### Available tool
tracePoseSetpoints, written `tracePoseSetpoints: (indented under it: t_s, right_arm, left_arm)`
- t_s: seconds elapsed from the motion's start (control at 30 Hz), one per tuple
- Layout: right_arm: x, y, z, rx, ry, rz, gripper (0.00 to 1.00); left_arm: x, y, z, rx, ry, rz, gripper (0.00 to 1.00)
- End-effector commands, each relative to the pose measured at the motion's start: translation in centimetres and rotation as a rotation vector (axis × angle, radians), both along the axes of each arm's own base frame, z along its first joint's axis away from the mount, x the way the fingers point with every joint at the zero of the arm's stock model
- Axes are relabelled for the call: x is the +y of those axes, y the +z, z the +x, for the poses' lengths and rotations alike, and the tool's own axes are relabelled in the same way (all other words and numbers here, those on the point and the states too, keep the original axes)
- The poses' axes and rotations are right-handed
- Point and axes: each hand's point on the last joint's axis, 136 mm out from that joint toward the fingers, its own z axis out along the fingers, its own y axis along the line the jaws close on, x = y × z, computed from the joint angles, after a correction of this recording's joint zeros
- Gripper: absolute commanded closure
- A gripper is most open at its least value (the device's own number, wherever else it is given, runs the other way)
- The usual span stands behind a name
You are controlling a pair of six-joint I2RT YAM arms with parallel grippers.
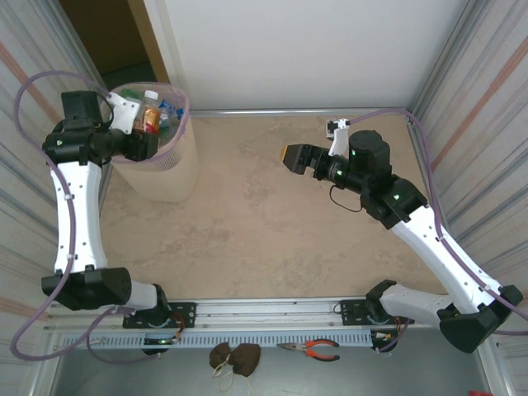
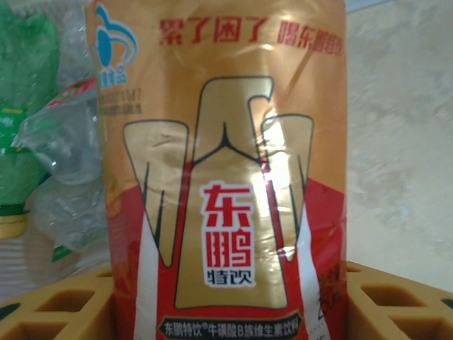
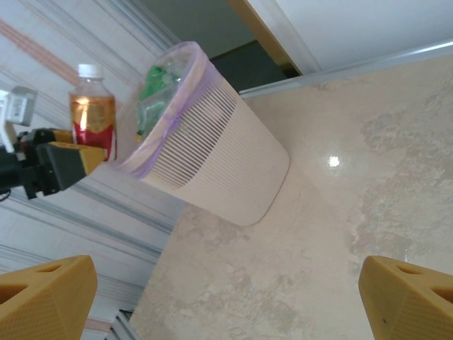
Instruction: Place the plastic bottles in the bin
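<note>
A plastic bottle (image 1: 149, 111) with a white cap and a gold-and-red label (image 2: 226, 177) is tilted over the opening of the bin (image 1: 180, 169). My left gripper (image 1: 145, 134) is opening on its lower body, with yellow fingers (image 2: 64, 304) on both sides. The pale pink ribbed bin (image 3: 212, 163) with a translucent liner holds several crushed green and clear bottles (image 2: 28, 106). In the right wrist view the held bottle (image 3: 92, 117) sits just left of the bin's rim. My right gripper (image 1: 290, 157) hovers open over the table's middle right, with nothing between its fingers (image 3: 42, 297).
Beige marbled tabletop (image 1: 272, 223) stretches between the bin and my right arm. Corrugated walls close in on the left and right. Orange-handled pliers (image 1: 309, 350) and a brown lump (image 1: 235, 356) lie on the ledge below the arm bases.
</note>
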Motion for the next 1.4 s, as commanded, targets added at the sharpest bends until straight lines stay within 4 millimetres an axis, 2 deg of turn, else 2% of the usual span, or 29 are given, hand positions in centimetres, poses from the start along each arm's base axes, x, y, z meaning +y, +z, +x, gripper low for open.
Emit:
tracePoseSetpoints:
  t_s: [0.0,0.1,0.23,0.4,0.57,0.7,0.83,0.93,1.0,1.13,1.23,1.3,1.37]
  right_arm:
    - [-0.5,1.8,-0.6,-0.042,0.013,0.002,0.06]
    - [-0.5,2.0,-0.6,-0.041,0.016,0.003,0.07]
    - [-0.2,1.7,-0.4,-0.022,0.024,-0.004,0.07]
    - [-0.1,1.6,-0.3,-0.014,0.025,-0.003,0.07]
    - [-0.2,1.7,-0.2,-0.017,0.018,-0.002,0.07]
    - [-0.9,1.0,0.1,-0.009,-0.018,-0.032,0.07]
    - [-2.9,-0.5,1.1,0.001,-0.083,-0.112,0.07]
    - [-5.3,-1.7,1.7,-0.006,-0.157,-0.203,0.0]
    - [-6.9,-2.7,2.0,-0.006,-0.204,-0.258,0.01]
    - [-10.5,-4.9,2.3,-0.02,-0.308,-0.374,0.01]
    - [-13.5,-7.3,3.0,-0.024,-0.411,-0.492,0.01]
    - [-15.5,-8.3,3.0,-0.05,-0.474,-0.561,0.01]
    - [-17.0,-9.8,3.4,-0.063,-0.521,-0.641,0.01]
  left_arm:
    - [2.4,-1.2,0.5,0.03,0.037,0.129,0.38]
    - [3.4,-2.3,1.0,0.059,0.06,0.176,0.36]
    - [3.4,-2.5,0.8,0.052,0.051,0.176,0.25]
    - [3.1,-1.0,0.4,-0.01,0.037,0.121,0.17]
    - [2.9,0.7,0.6,-0.058,0.037,0.087,0.17]
    - [1.5,2.1,0.4,-0.103,0.012,0.005,0.2]
    - [-0.9,3.6,-0.9,-0.169,-0.035,-0.135,0.21]
    - [-2.4,4.1,-2.7,-0.204,-0.066,-0.208,0.2]
    - [-2.8,4.1,-4.0,-0.213,-0.052,-0.239,0.21]
    - [-3.2,2.8,-6.6,-0.217,0.0,-0.298,0.19]
    - [-3.5,1.2,-8.2,-0.219,0.04,-0.346,0.12]
    - [-3.6,0.0,-9.0,-0.222,0.065,-0.365,0.01]
    - [-3.2,-1.7,-9.6,-0.214,0.115,-0.379,0.01]
